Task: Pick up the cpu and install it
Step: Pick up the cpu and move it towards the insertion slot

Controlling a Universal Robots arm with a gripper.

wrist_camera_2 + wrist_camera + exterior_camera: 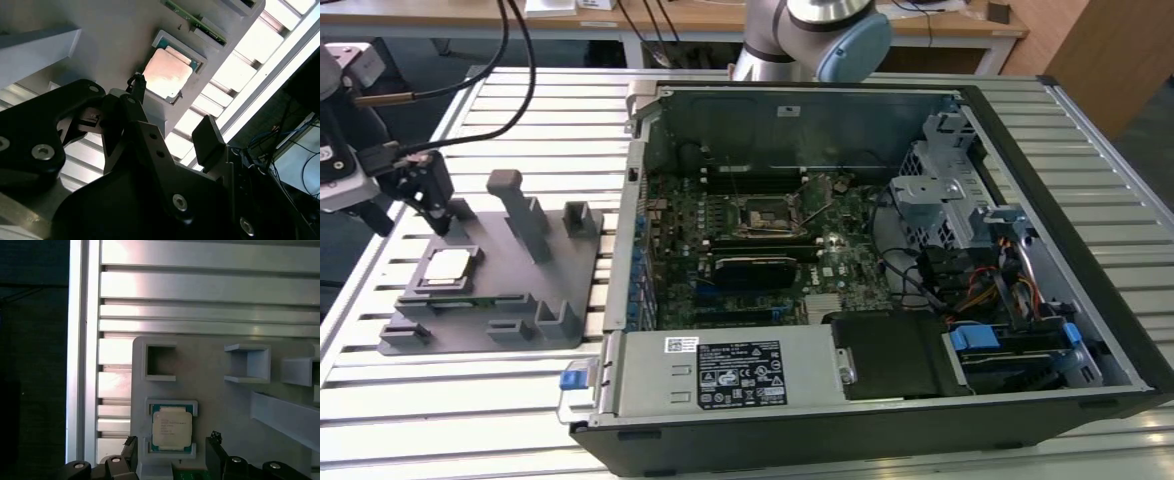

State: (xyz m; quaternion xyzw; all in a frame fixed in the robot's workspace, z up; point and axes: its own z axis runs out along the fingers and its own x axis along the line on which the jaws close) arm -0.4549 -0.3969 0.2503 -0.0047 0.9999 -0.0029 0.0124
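The cpu [450, 264] is a small silvery square chip lying flat in a recess of the grey plastic fixture [507, 300], at the exterior view's left. My gripper [407, 222] hangs open just above and behind it and holds nothing. In both wrist views the cpu [171, 429] [167, 74] lies beyond the two spread black fingertips [131, 444], untouched. The gripper [173, 441] [172, 111] has its jaws about a chip's width apart. The black socket frame [765, 213] sits on the motherboard inside the open computer case [881, 420].
Upright grey blocks [520, 210] rise from the fixture right beside the gripper. The case wall [630, 200] stands between fixture and motherboard. The slatted metal table [480, 400] carries everything. Cables [467, 80] trail from the arm.
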